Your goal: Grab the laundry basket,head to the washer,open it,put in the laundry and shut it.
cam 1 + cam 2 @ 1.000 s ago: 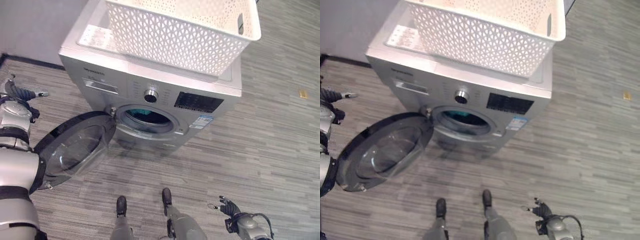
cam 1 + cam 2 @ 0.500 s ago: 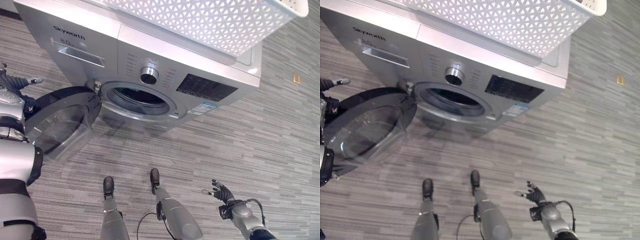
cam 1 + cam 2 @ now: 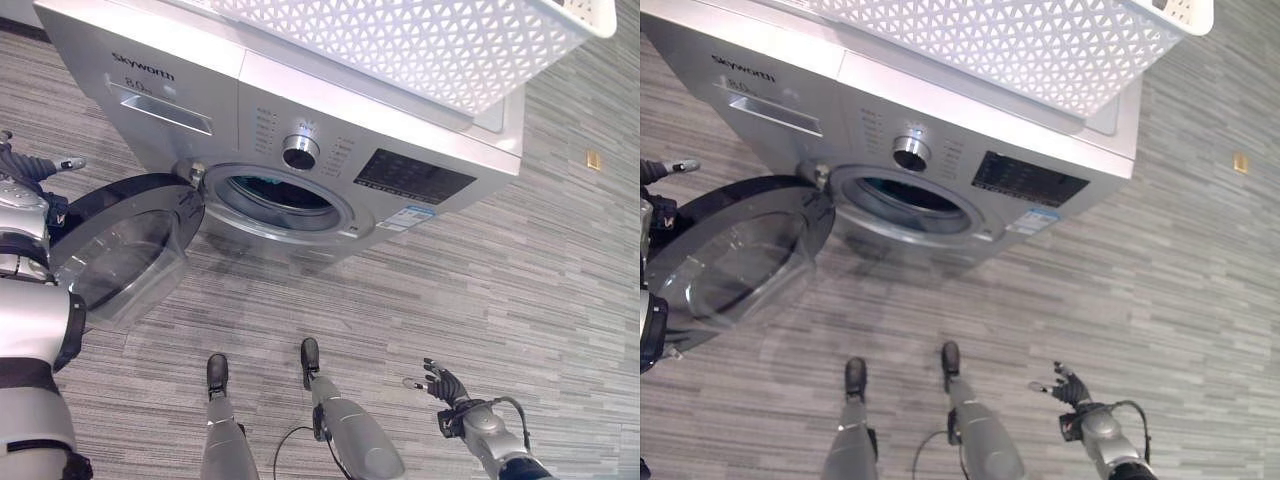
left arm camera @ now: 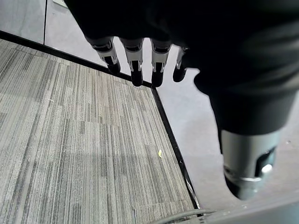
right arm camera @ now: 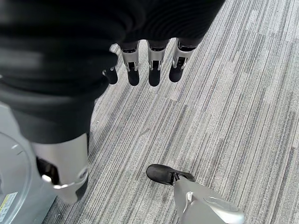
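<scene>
**Hands free beside the open washer**

Both hands hold nothing. Our left hand [image 3: 30, 168] hangs at the left edge of the head views, just beyond the rim of the open door [image 3: 125, 245]; we cannot tell if it touches the rim. In its own wrist view the fingers [image 4: 135, 60] are straight and spread a little, with only grey carpet floor [image 4: 70, 154], a black baseboard [image 4: 170, 140] and a plain light grey wall past them. Our right hand [image 3: 445, 385] is low on the right side, well apart from the washer [image 3: 330, 130], and its fingers [image 5: 154, 60] are also relaxed and apart above the carpet.

We see the washer standing with its round door swung fully out to the left on its hinge, so the drum opening [image 3: 280, 195] is uncovered. Inside the drum we notice something dark with a blue-green tint, but we cannot say what it is. A round knob [image 3: 300, 152] sits above the opening, with a dark display panel [image 3: 412, 177] to its right.

On top of the washer rests the white laundry basket [image 3: 430, 45], with lattice walls. Its inside is not visible from here, so we cannot tell whether it holds laundry.
</scene>
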